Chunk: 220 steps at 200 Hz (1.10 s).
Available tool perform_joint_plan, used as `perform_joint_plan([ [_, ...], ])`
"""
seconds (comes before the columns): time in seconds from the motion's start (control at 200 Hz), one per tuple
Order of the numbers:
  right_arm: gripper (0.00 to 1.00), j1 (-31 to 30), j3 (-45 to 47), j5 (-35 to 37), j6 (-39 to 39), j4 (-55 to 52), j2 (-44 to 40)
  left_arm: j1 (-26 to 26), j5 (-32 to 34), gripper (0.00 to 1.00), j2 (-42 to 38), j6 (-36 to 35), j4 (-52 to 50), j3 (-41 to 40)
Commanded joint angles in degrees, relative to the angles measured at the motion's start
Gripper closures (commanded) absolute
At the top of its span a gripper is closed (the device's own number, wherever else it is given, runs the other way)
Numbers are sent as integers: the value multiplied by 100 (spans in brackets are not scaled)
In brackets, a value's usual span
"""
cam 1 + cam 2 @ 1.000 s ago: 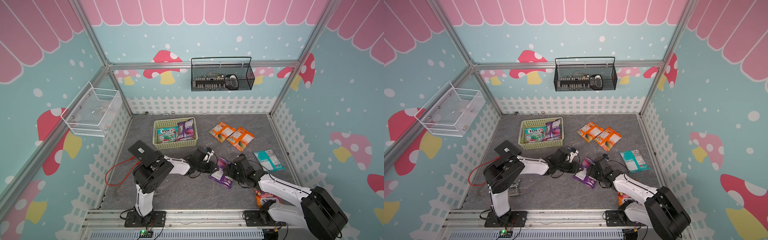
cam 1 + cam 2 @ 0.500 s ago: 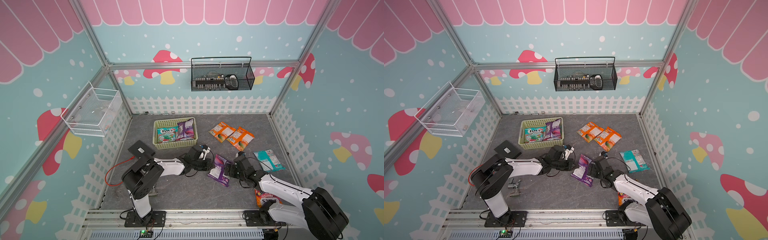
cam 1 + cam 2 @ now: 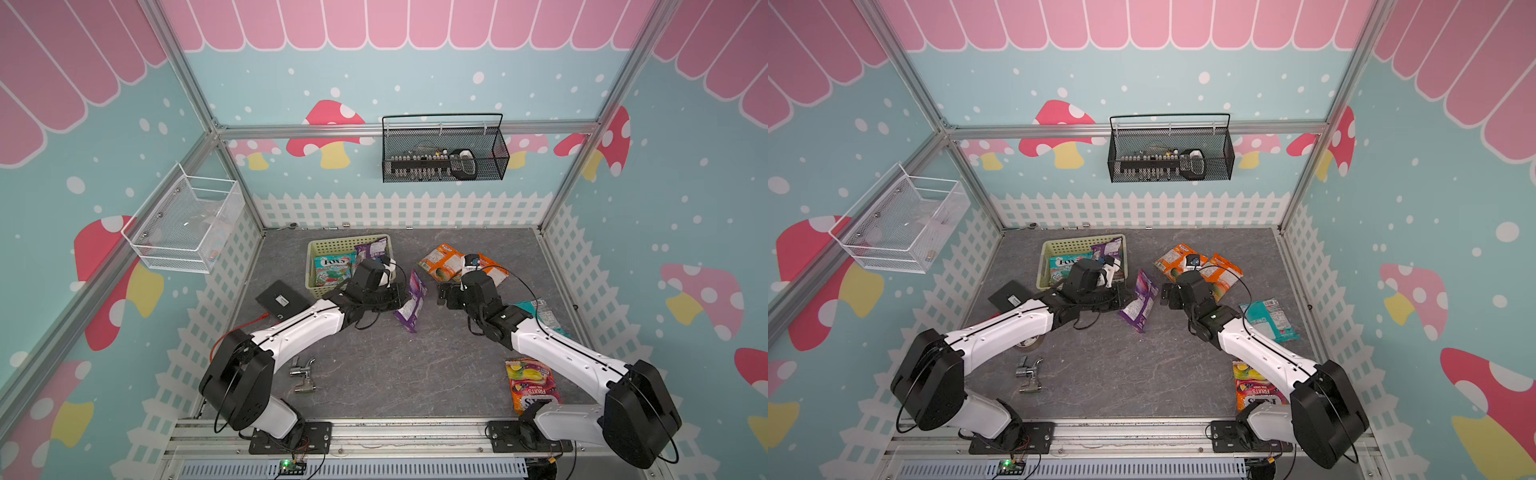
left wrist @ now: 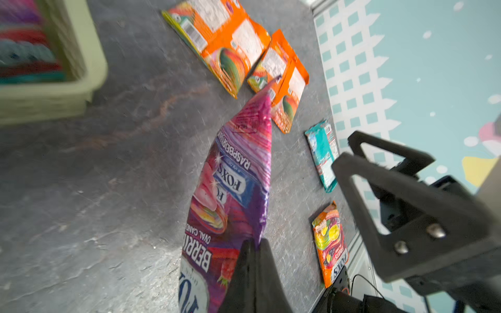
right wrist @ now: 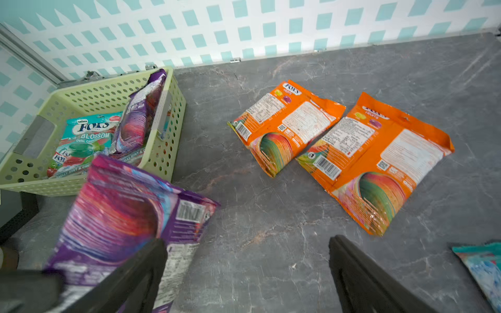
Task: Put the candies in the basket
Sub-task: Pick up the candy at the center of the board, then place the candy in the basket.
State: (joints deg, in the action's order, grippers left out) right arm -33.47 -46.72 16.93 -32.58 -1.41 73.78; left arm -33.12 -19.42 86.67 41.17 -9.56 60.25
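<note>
1. left gripper [image 4: 256,244] is clamped on the edge of a glossy purple fox's berries candy bag [image 4: 233,173], which is turned on edge.
2. right gripper [image 5: 244,252] gapes wide, empty, just beside that bag.
3. low pale yellow-green perforated plastic basket [image 3: 332,243] nearby holds a flat teal fox's blossom bag [image 3: 332,268] and a second purple bag [image 3: 374,249].
4. a flat orange candy bag [image 5: 287,122] and its orange twin [image 5: 379,162] lie on the grey stone-look floor [image 5: 271,230].

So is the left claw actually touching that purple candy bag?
Touching. The left wrist view shows the left gripper shut on the purple candy bag, at its edge.
</note>
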Motion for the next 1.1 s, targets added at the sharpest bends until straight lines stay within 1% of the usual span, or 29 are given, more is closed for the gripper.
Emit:
perform_joint_plan([
  [0.0, 2, -5, 303, -134, 267, 444, -20, 334, 58, 100, -229, -125, -489, 483],
  [0.065, 2, -10, 547, -156, 331, 583, -94, 545, 129, 100, -247, -260, -737, 773],
  [0.17, 1, -6, 739, 6, 342, 598, -172, 890, 110, 100, -183, -413, -915, 1112],
  [0.185, 1, -8, 747, 6, 340, 598, -176, 1067, 89, 100, -170, -424, -915, 1146],
  [0.265, 2, -6, 726, -84, 358, 609, -196, 1448, -82, 100, 4, -451, -905, 1291],
  [0.395, 2, -3, 796, -172, 392, 695, -225, 1870, -364, 100, 474, -597, -904, 1601],
  [0.55, 2, -6, 829, -237, 445, 735, -289, 2198, -168, 100, 993, -787, -890, 1938],
  [0.675, 3, -6, 871, -301, 485, 795, -342, 2539, -344, 100, 1540, -861, -929, 2132],
  [0.836, 3, -8, 915, -377, 511, 874, -377, 2752, 107, 100, 2032, -1247, -1212, 2403],
  [0.951, 4, -8, 963, -554, 529, 989, -373, 2866, 603, 100, 2348, -1551, -1386, 2596],
  [1.096, 4, -2, 963, -594, 558, 994, -361, 2967, 931, 100, 2680, -1848, -1616, 2789],
])
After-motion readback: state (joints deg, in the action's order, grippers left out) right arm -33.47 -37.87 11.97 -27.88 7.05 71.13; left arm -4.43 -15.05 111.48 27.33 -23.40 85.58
